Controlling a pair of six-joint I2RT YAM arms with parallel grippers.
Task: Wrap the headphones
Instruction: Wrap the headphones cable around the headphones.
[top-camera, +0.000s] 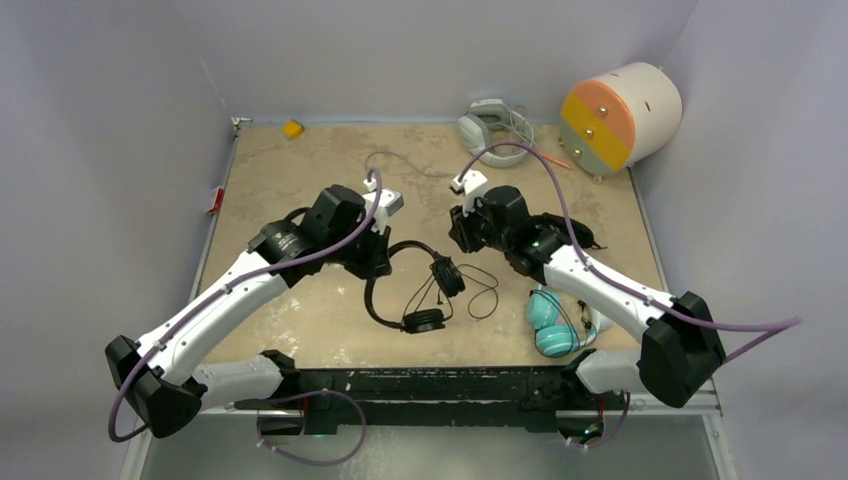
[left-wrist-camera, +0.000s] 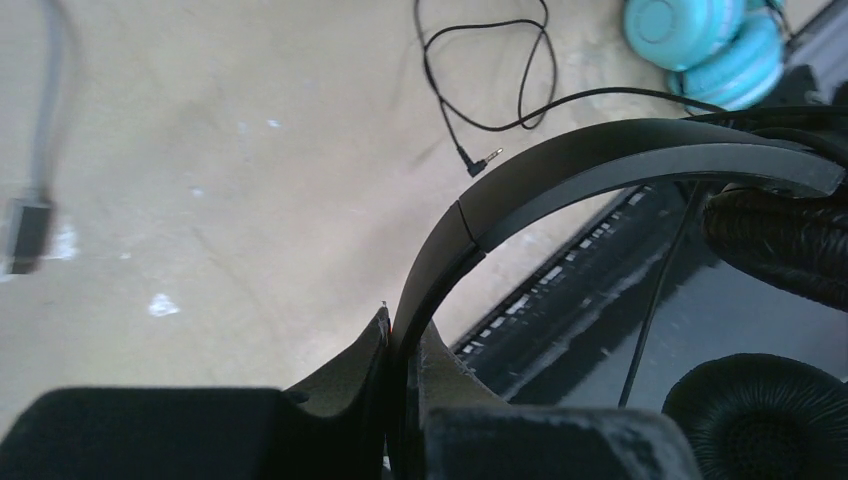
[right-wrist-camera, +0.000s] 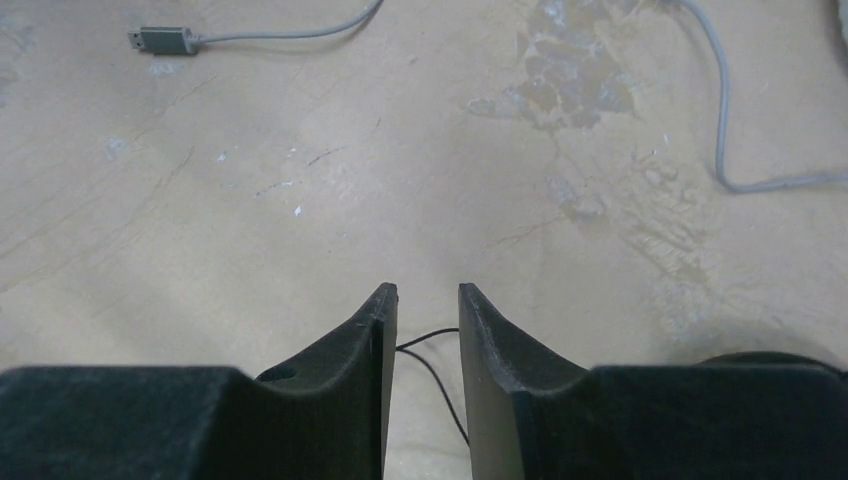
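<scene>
Left gripper (left-wrist-camera: 402, 325) clamps the band (left-wrist-camera: 600, 165) of the black headphones (top-camera: 445, 272) at mid-table. The right gripper (right-wrist-camera: 427, 292) hangs narrowly parted over what appears to be their cord (right-wrist-camera: 430, 338). With wrapping already under way, the right must pinch that loose cord and wind it, clear of the teal pair (top-camera: 552, 322) and grey cable (right-wrist-camera: 250, 38).

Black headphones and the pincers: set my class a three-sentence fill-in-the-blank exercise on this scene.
The left pincer is shut on the black headphones at the ____.
The right pincer is ____, with a thin black cord showing in the gap between its fingers.
The ear cups lying beside the right arm are ____ in colour.
Missing words: band; open; teal.
</scene>
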